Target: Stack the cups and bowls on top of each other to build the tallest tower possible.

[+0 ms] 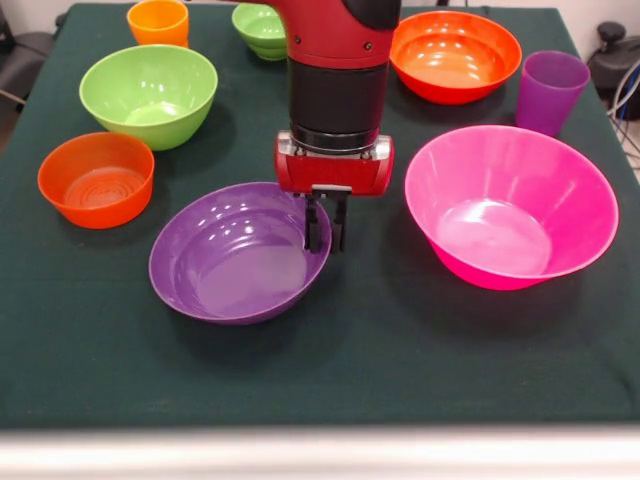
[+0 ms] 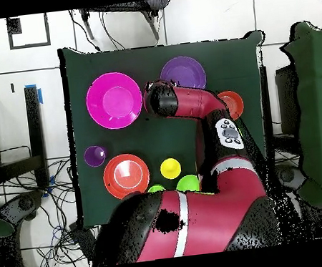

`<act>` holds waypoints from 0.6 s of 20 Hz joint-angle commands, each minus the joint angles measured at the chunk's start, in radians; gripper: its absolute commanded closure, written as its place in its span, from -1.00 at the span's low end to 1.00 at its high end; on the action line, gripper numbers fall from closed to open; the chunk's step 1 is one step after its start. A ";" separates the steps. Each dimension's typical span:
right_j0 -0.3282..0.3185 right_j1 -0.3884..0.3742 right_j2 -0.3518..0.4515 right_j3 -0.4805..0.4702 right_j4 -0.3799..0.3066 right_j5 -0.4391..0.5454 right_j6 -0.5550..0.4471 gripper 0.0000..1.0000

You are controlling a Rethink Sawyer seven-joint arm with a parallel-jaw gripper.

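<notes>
The wide purple bowl (image 1: pixel 235 255) (image 2: pixel 182 72) sits at the table's middle, tipped slightly with its right rim higher. My gripper (image 1: pixel 326 228) reaches down at a slight tilt onto that right rim, one finger inside the bowl and one outside, shut on it. The arm hides the gripper in the overhead view. To the right stands the large pink bowl (image 1: pixel 510 205) (image 2: pixel 114 100). Behind it are the purple cup (image 1: pixel 550 92) (image 2: pixel 94 156) and an orange-red bowl (image 1: pixel 455 55) (image 2: pixel 126 175). The yellow cup (image 2: pixel 170 168) shows only from overhead.
On the left are a light green bowl (image 1: pixel 150 95), a smaller orange-red bowl (image 1: pixel 97 178) (image 2: pixel 231 102) and an orange cup (image 1: pixel 158 22). A small green bowl (image 1: pixel 260 30) (image 2: pixel 188 184) stands at the back. Each piece stands alone on the dark green cloth (image 1: pixel 400 340).
</notes>
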 commanded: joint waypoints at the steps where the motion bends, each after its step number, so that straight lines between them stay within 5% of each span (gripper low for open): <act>1: 0.023 0.039 0.054 0.068 -0.043 0.002 0.092 1.00; 12: 0.002 -0.031 0.020 0.250 -0.046 -0.012 0.136 1.00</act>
